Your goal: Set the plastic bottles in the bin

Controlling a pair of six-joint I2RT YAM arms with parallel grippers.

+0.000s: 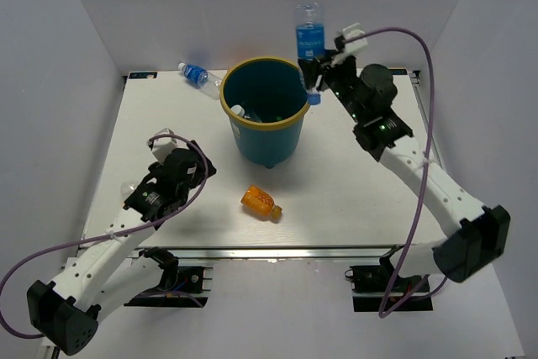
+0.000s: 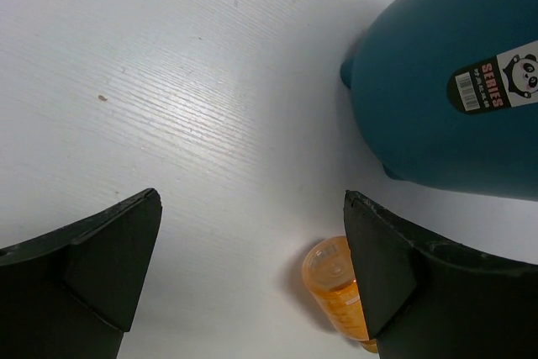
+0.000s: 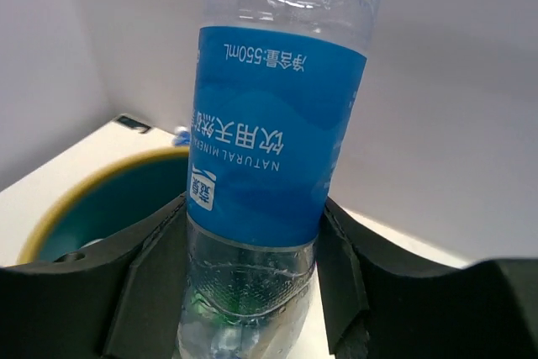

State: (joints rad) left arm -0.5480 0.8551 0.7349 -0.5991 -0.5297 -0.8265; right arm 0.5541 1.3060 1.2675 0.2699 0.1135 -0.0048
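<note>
The dark teal bin (image 1: 265, 136) with a yellow-tan rim stands at the table's middle back. My right gripper (image 1: 318, 73) is opening around a clear bottle with a blue label (image 1: 308, 38), held cap down above the bin's right rim; in the right wrist view the bottle (image 3: 273, 124) sits between the fingers (image 3: 256, 237), with the bin (image 3: 101, 178) below. A second blue-label bottle (image 1: 195, 74) lies behind the bin on the left. The orange bottle (image 1: 261, 202) lies in front of the bin. My left gripper (image 1: 195, 167) is open and empty (image 2: 252, 199); the orange bottle (image 2: 336, 287) lies by its right finger. A pale bottle end (image 1: 238, 110) shows inside the bin. The green bottle partly shows inside the bin.
White walls enclose the table on the left, back and right. The bin's side with a panda sticker (image 2: 496, 77) fills the upper right of the left wrist view. Purple cables loop off both arms.
</note>
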